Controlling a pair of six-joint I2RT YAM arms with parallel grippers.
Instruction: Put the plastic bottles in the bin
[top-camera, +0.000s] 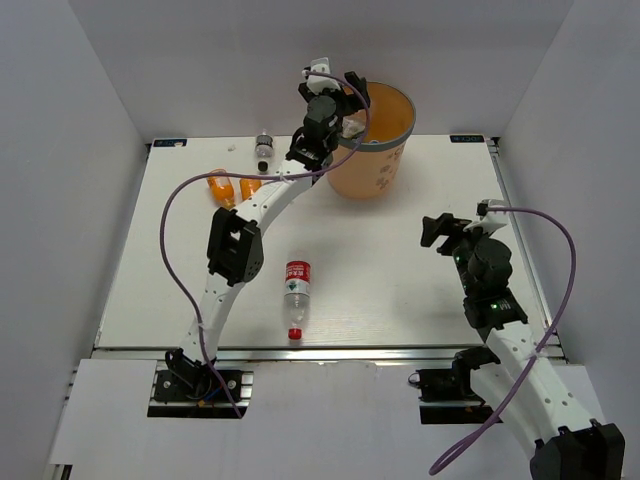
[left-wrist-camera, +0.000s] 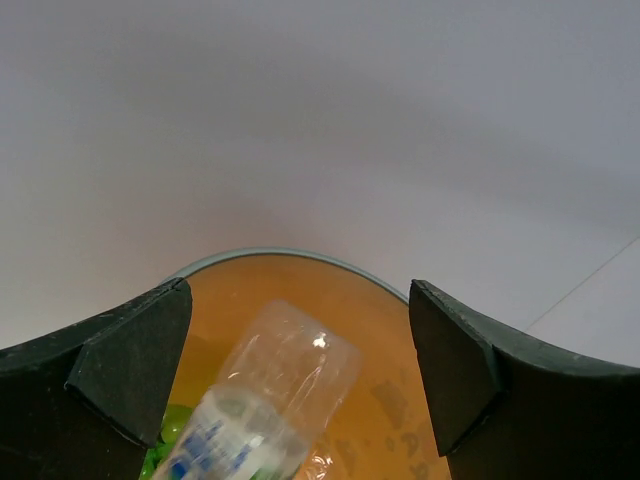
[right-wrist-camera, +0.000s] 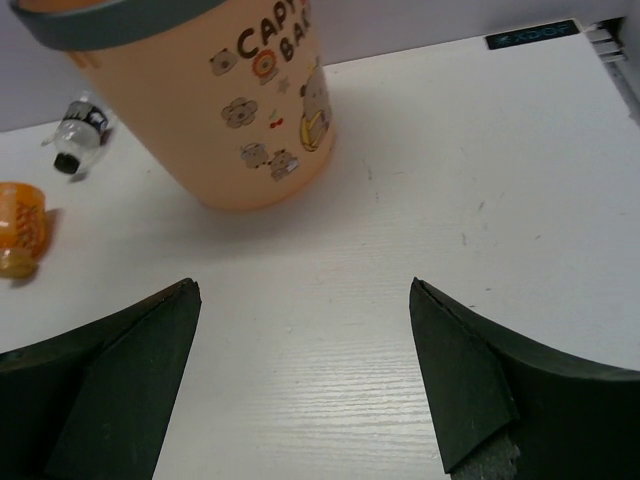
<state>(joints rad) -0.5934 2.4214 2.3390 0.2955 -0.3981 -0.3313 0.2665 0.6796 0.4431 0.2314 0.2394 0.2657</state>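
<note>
- Four bottles lie on the table, not yet binned.
  - An orange bottle lies near the far left corner, with a second orange bottle just beside it.
  - A grey-labelled bottle with a dark cap lies at the far edge, left of the bin.
  - A red-labelled bottle lies toward the near edge.
- Two bottles show inside the bin: a clear bottle with a blue-white label, and a green bottle under it. Others may be hidden.
- One bin stands about midway along the far edge.
- One left gripper hangs over the bin's mouth, jaws spread wide. The clear bottle below looks let go.
- One right gripper is released and empty, over the table near the right edge.
- Roughly a third of the work looks done, and four pickups are left.
</note>
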